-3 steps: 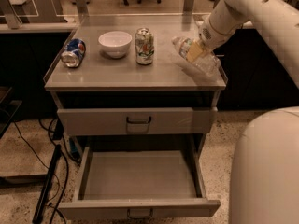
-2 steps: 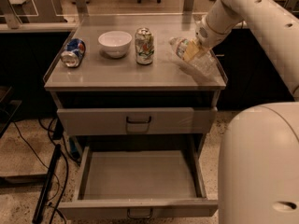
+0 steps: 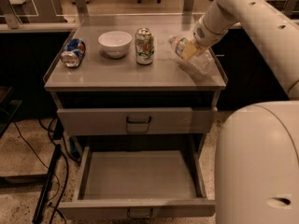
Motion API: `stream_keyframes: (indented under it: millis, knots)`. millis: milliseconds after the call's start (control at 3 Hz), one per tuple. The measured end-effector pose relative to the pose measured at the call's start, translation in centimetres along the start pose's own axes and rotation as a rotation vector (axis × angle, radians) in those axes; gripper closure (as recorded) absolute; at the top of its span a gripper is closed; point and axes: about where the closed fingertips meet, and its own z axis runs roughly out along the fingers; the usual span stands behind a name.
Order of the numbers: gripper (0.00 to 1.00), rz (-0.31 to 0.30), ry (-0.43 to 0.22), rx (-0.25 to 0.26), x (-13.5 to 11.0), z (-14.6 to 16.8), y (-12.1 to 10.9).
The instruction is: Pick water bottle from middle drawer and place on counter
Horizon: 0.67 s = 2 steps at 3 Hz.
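The water bottle (image 3: 183,48) is clear with a white cap pointing left and a light label. It hangs tilted, nearly on its side, just above the right part of the grey counter (image 3: 117,73). My gripper (image 3: 195,45) is at the right end of the bottle and opening, and the white arm reaches in from the upper right. The middle drawer (image 3: 140,177) is pulled open below, and its grey floor holds nothing.
On the counter stand a crushed blue can (image 3: 73,52) at the left, a white bowl (image 3: 115,42) and an upright green-and-white soda can (image 3: 144,45). The top drawer front (image 3: 135,121) is closed. My white base (image 3: 257,162) fills the lower right. Cables lie on the floor at the left.
The gripper and the bottle have shifted slightly to the left over the counter. Nothing else has moved.
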Motion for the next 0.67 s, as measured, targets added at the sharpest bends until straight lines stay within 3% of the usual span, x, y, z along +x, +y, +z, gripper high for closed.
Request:
stream_keyframes:
  millis: [667]
  knots:
    - [0.36, 0.0, 0.0, 0.0, 0.0, 0.01, 0.0]
